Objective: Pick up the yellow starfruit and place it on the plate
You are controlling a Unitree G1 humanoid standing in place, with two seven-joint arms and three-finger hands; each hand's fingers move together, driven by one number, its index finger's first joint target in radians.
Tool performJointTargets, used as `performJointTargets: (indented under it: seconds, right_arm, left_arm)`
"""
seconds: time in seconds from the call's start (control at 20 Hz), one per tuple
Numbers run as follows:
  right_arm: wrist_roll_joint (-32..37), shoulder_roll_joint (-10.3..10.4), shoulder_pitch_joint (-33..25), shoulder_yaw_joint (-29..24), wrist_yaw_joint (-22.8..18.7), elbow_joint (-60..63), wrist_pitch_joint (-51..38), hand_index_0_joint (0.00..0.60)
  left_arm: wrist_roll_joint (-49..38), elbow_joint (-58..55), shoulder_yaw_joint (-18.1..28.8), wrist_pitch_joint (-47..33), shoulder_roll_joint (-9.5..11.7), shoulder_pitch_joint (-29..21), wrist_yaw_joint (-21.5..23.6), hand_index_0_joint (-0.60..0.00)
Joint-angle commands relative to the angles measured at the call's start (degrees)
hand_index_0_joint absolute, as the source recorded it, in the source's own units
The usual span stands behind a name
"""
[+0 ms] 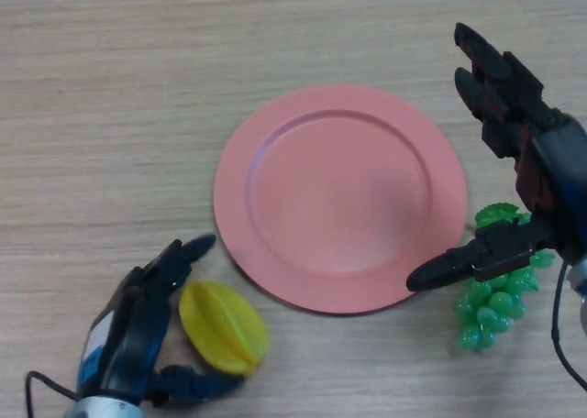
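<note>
A: Where is the yellow starfruit (223, 327)?
B: On the wooden surface (110, 115), just left of the pink plate (275, 125), its long axis slanting toward our lower right. Our left hand (138, 331) cups around it, fingers above, thumb below, not clamped.
A: And the plate?
B: Empty. Our right hand (514, 152) hovers spread beside it, above green grapes (495, 299)

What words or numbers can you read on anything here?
None: no words, numbers or signs show anywhere.
The plate is plain pink.
The starfruit and grapes carry no sticker.
The table shows only wood grain.
The left robot hand has a blue and white patch at the wrist, but no letters can be made out on it.
</note>
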Motion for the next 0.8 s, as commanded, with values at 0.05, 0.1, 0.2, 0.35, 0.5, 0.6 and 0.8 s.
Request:
performJointTargets:
  seconds: [0.05,0.1,0.2,0.35,0.5,0.6,0.8]
  right_arm:
    - [0.31,-1.52,-1.49,-3.37,-2.01,-3.44,-7.02,0.0]
    - [0.16,-1.64,-1.7,-3.42,-2.13,-3.47,-6.54,0.0]
    - [-0.12,-1.76,-2.28,-3.39,-2.09,-3.38,-5.62,0.0]
    - [-0.29,-1.82,-2.43,-3.37,-2.09,-3.39,-5.01,0.0]
    - [0.22,-1.58,-2.25,-3.27,-2.26,-3.23,-4.51,0.0]
    - [0.52,-1.63,-2.31,-3.58,-2.73,-4.0,-4.14,0.0]
    - [-0.54,-2.43,-2.21,-4.77,-2.91,-3.93,-6.09,0.0]
  left_arm:
    - [1.0,-2.3,-0.65,-1.24,1.21,1.28,-4.34,-0.6]
    - [2.88,-3.57,-0.57,-1.63,1.71,1.72,-5.41,-0.6]
    - [2.95,-7.17,0.28,-0.64,1.99,2.74,-8.91,-0.6]
    - [0.57,-14.1,1.98,3.13,1.81,2.86,-14.0,-0.6]
    - [-4.52,-23.04,3.81,13.45,0.85,0.14,-21.56,-0.6]
    - [-8.05,-24.95,4.7,18.52,0.44,-4.15,-23.32,-0.6]
    - [-1.44,-11.57,3.05,-2.97,4.45,-14.69,-14.66,-0.6]
